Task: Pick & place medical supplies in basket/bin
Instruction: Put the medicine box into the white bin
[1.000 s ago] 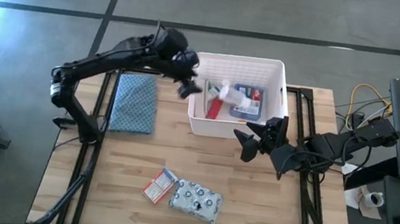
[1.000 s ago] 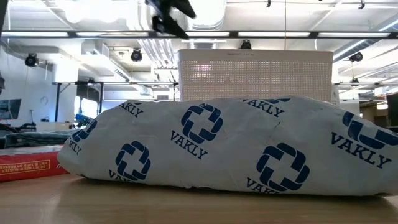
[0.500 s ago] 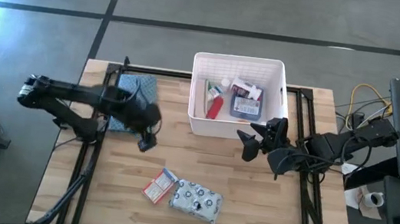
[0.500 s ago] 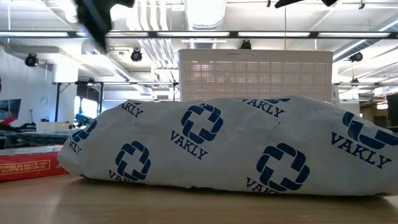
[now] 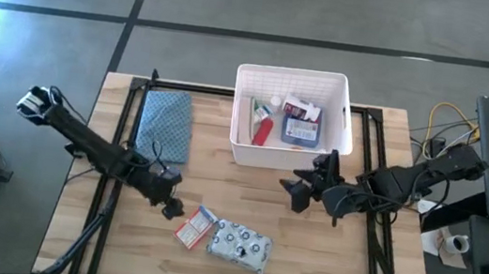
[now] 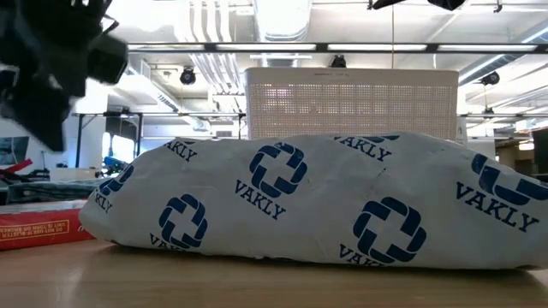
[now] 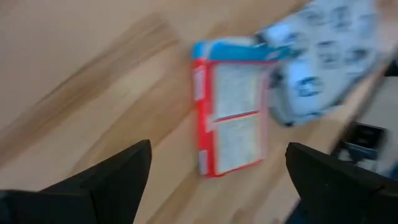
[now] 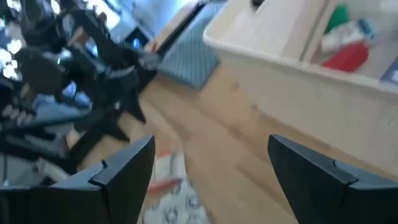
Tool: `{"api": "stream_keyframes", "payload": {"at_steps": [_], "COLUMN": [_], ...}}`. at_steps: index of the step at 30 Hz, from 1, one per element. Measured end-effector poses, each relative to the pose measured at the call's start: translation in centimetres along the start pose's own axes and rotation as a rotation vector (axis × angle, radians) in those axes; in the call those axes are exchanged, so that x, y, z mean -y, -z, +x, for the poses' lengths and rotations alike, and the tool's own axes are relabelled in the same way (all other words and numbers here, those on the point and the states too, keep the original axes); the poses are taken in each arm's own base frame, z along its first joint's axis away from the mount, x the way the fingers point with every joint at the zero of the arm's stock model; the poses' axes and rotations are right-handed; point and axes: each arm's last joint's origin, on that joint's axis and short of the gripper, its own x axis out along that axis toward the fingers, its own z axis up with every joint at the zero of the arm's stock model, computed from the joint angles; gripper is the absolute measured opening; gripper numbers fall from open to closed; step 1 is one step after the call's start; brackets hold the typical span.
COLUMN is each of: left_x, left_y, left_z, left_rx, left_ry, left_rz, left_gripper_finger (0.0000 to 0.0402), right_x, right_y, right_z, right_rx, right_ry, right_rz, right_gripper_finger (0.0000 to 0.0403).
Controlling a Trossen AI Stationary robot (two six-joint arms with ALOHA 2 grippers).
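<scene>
The white lattice basket (image 5: 287, 152) stands at the table's far middle and holds a red-and-white tube, a white bottle and a blue-white flat box. The red-white packet (image 5: 196, 227) lies flat near the table's near edge. The silvery dotted pouch (image 5: 239, 246) lies right beside it, on the right. My left gripper (image 5: 171, 209) is open and low, just left of the packet (image 7: 233, 124), touching nothing. My right gripper (image 5: 300, 184) is open and hovers in front of the basket's near wall (image 8: 311, 81). In the low view the pouch (image 6: 317, 201) fills the foreground.
A blue-grey patterned folded cloth (image 5: 164, 124) lies at the far left of the table, left of the basket. Bare wood (image 5: 247, 189) lies between the basket and the two packages. Cables and equipment (image 5: 445, 126) stand off the table's right edge.
My left gripper has swung away from the basket's far left corner, toward the table's left and near edges, and come down beside the red-white packet. My right gripper has shifted slightly toward the near edge. The packages have stayed put.
</scene>
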Motion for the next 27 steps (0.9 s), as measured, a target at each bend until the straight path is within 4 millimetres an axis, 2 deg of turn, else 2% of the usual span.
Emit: {"api": "stream_keyframes", "payload": {"at_steps": [7, 11, 17, 22, 27], "left_x": [-0.6, 0.0, 1.3, 2.5, 3.4], "left_y": [1.2, 1.6, 1.7, 1.6, 1.2], "left_z": [2.7, 4.5, 7.3, 9.1, 10.1], "left_rx": [-0.043, -0.074, -0.130, -0.135, -0.135], "left_ry": [-0.133, -0.194, -0.285, -0.347, -0.364], "left_rz": [-0.066, -0.073, -0.088, -0.088, -0.078], "left_gripper_finger": [0.0348, 0.0348, 0.0344, 0.0316, 0.0261], "right_x": [-0.8, -1.3, -1.7, -2.1, -2.1], "right_y": [2.0, 3.9, 6.5, 7.8, 8.6], "right_z": [1.5, 3.0, 5.2, 6.5, 7.3], "right_rx": [-0.120, -0.236, -0.291, -0.332, -0.369], "right_ry": [-0.004, 0.004, 0.057, 0.057, 0.078], "right_rz": [0.038, 0.055, 0.077, 0.079, 0.102], "right_gripper_finger": [0.0302, 0.0302, 0.0302, 0.0302, 0.0302]}}
